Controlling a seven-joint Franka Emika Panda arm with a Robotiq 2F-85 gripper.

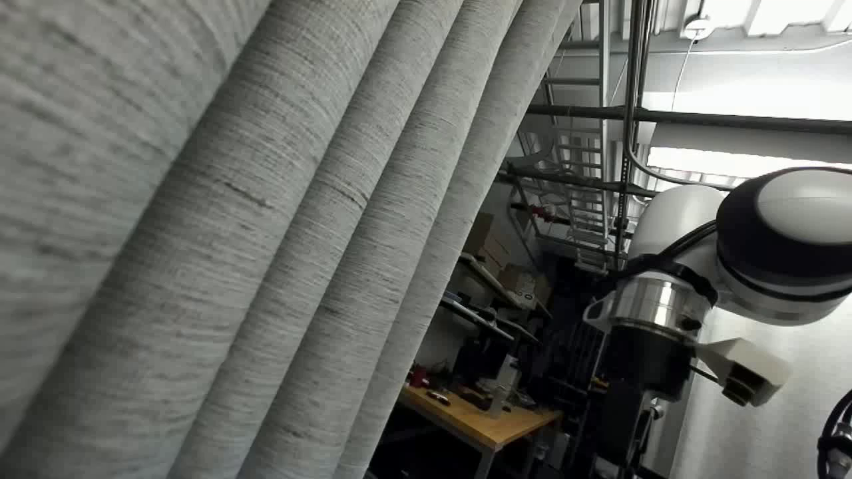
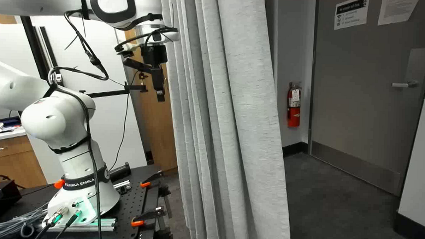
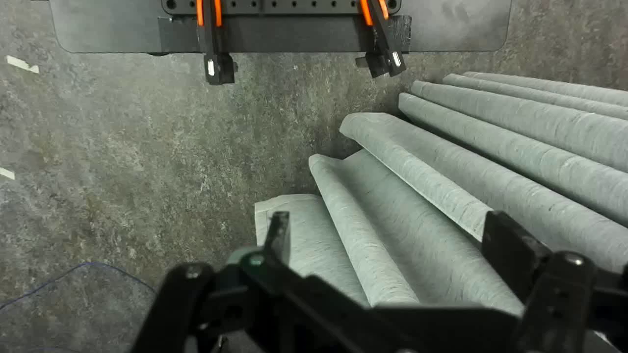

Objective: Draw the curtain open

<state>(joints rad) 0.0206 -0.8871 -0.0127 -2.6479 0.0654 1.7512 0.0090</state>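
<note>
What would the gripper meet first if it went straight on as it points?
Probably the curtain: in the wrist view it shows ahead of the open gripper, though depth is unclear.

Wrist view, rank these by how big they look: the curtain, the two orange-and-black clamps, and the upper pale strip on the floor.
1. Curtain
2. Left clamp and right clamp: they look alike, so not ranked
3. Upper pale strip

Both exterior views crop the curtain (image 2: 248,99); the far-right notice (image 2: 397,11) is illegible; the wrist view blurs the claw (image 3: 389,228).
</note>
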